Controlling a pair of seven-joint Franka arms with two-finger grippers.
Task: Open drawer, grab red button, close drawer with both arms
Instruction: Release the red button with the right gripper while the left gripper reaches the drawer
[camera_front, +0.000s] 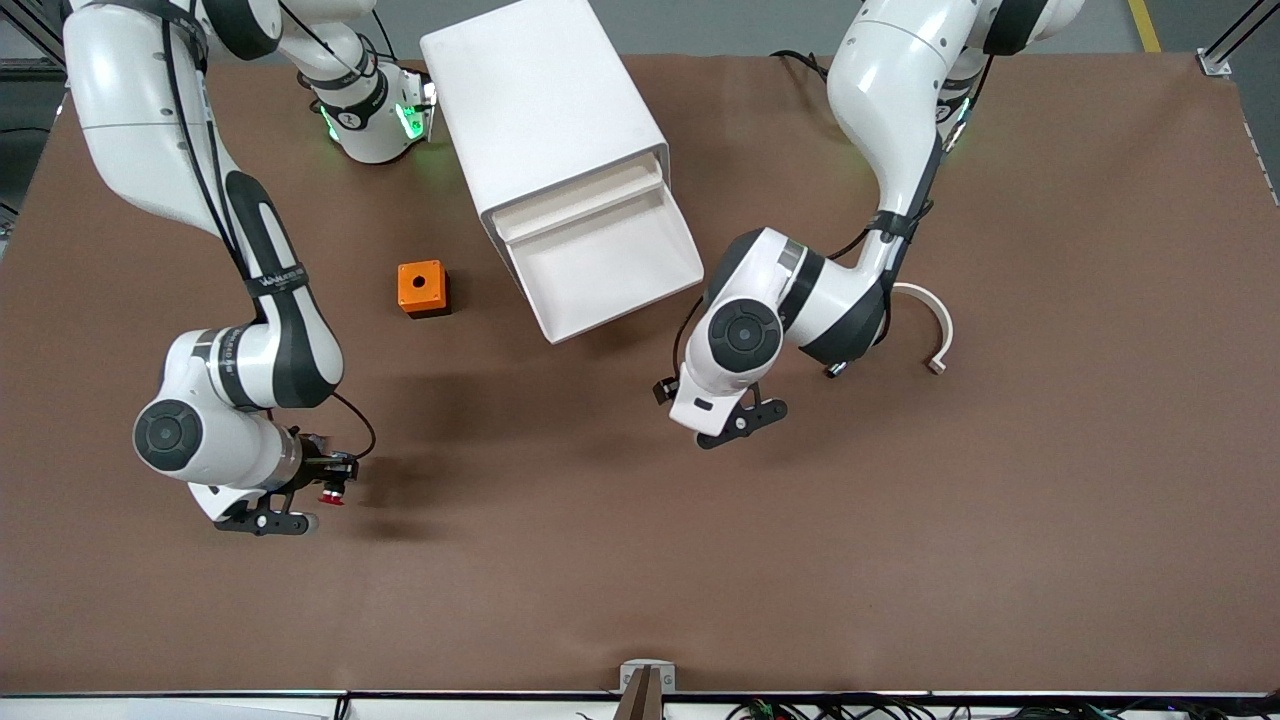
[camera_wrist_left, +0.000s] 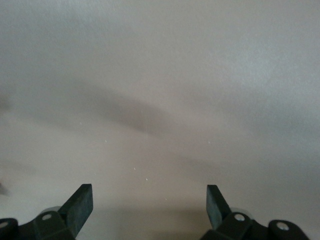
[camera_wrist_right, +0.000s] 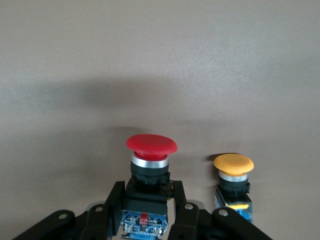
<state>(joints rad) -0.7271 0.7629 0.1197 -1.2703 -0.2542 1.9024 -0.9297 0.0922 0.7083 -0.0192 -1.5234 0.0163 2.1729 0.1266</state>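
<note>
Sitting on a wide brown table (camera_front: 900, 560), a tall white cabinet (camera_front: 540, 110) is lying toward the robots' bases, with its top drawer (camera_front: 610, 255) pulled out toward the front camera. The drawer's tray is showing only bare white floor and low walls, and its front edge is hanging over open tabletop.

The right gripper (camera_front: 330, 490) is hanging low over the table at the right arm's end, well clear of the cabinet. Its fingers (camera_wrist_right: 112, 205) are clamped on the black-and-blue body of the button (camera_wrist_right: 150, 165), whose round red cap is sticking out past the fingertips. In the right wrist view, a yellow-capped button (camera_wrist_right: 233, 175) is standing just beside the held one; whether it is resting on the table is hard to tell there, and the front view is hiding it.

An orange box (camera_front: 422, 288) with a hole in its top is sitting beside the cabinet, toward the right arm's end.

The left gripper (camera_front: 745, 415) is hovering over bare table, lower in the front view than the open drawer's front edge. Its jaws are standing wide apart and holding nothing. A white curved piece (camera_front: 935, 325) is lying near the left arm's elbow.

Broad, uncluttered brown surface is stretching from both grippers down to the table's edge nearest the front camera.
</note>
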